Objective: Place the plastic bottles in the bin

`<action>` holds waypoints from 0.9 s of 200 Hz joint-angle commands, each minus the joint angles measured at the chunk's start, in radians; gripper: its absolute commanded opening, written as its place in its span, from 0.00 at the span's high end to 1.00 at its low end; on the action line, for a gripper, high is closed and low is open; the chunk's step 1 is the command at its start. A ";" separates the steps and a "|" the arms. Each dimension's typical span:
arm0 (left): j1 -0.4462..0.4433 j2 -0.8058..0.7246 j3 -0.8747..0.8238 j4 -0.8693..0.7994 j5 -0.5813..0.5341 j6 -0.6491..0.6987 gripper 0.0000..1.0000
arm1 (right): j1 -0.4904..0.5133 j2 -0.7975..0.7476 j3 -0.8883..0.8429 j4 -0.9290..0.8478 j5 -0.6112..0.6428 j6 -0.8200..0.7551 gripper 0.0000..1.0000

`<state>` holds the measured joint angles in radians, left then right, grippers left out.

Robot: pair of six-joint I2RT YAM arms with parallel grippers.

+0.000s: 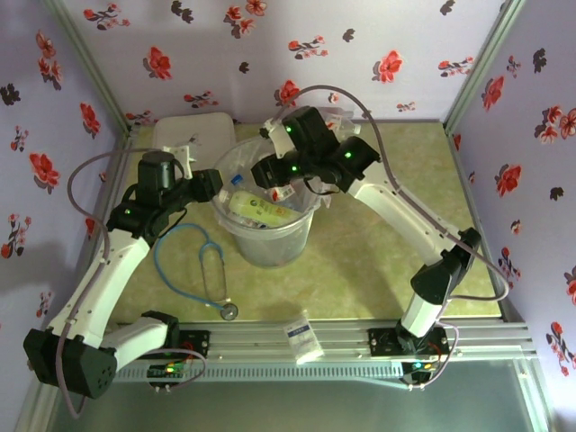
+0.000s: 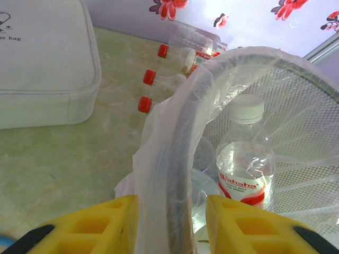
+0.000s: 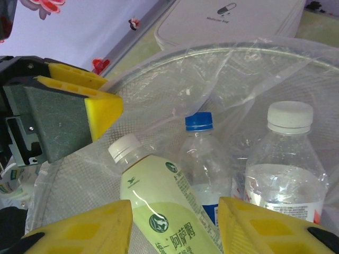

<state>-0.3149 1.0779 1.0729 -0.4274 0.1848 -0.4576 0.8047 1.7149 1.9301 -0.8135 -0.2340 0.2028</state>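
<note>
Up close, left gripper [image 2: 170,206] has its yellow jaws clamped either side of the bin [image 2: 183,116] rim, bag and all, steadying it, I'd say. Over the opening hangs right gripper [image 3: 175,217], jaws narrow, flanking a pale-green bottle [image 3: 153,196] that slants cap-up inside. Whether they pinch it, I cannot tell. Beside it in the bin stand a blue-capped bottle [image 3: 199,159] and a white-capped bottle [image 3: 288,174], both clear. Now the key: three red-capped bottles [image 2: 149,77] lie on their sides on the desk [image 2: 79,159] just behind the bin. They're clear, lying parallel, caps aimed at the white box [image 2: 47,63]. Right arm looks nearer, and it means a reach past the far rim.
</note>
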 commanded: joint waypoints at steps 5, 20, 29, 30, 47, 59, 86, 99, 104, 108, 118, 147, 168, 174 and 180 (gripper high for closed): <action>0.005 -0.020 0.019 -0.025 -0.004 0.019 0.62 | -0.044 -0.023 0.023 0.023 0.045 0.032 0.52; 0.004 -0.021 0.015 -0.024 -0.004 0.023 0.62 | -0.085 -0.063 -0.011 0.072 0.056 0.066 0.51; 0.004 -0.021 0.014 -0.024 -0.004 0.026 0.62 | -0.116 -0.086 -0.039 0.102 0.057 0.088 0.50; 0.005 -0.021 0.013 -0.023 -0.004 0.026 0.62 | -0.120 -0.088 -0.042 0.103 0.058 0.091 0.50; 0.004 -0.023 0.013 -0.025 -0.004 0.030 0.62 | -0.180 -0.120 -0.086 0.132 0.070 0.121 0.49; 0.005 -0.023 0.015 -0.028 -0.005 0.033 0.62 | -0.216 -0.135 -0.114 0.132 0.099 0.131 0.46; 0.004 -0.019 0.023 -0.037 -0.004 0.040 0.62 | -0.295 -0.171 -0.207 0.142 0.163 0.157 0.36; 0.004 -0.016 0.028 -0.040 -0.005 0.043 0.62 | -0.345 -0.194 -0.275 0.173 0.165 0.185 0.28; 0.004 -0.015 0.032 -0.042 -0.005 0.043 0.62 | -0.366 -0.202 -0.301 0.184 0.164 0.196 0.27; 0.005 -0.015 0.033 -0.043 -0.005 0.044 0.62 | -0.384 -0.206 -0.321 0.194 0.159 0.202 0.26; 0.004 -0.012 0.037 -0.046 -0.005 0.043 0.62 | -0.429 -0.211 -0.368 0.221 0.139 0.205 0.23; 0.005 -0.004 0.050 -0.054 -0.004 0.043 0.63 | -0.549 -0.119 -0.429 0.264 0.041 0.087 0.18; 0.004 -0.001 0.058 -0.059 -0.004 0.043 0.66 | -0.571 0.026 -0.354 0.180 -0.025 -0.066 0.15; 0.004 -0.001 0.062 -0.061 -0.004 0.043 0.67 | -0.569 0.062 -0.329 0.167 -0.041 -0.094 0.15; 0.004 -0.001 0.064 -0.062 -0.004 0.042 0.68 | -0.569 0.098 -0.313 0.174 -0.061 -0.107 0.15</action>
<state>-0.3149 1.0744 1.0958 -0.4641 0.1844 -0.4377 0.2260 1.6817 1.5482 -0.6052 -0.1837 0.2577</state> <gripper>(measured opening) 0.336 0.845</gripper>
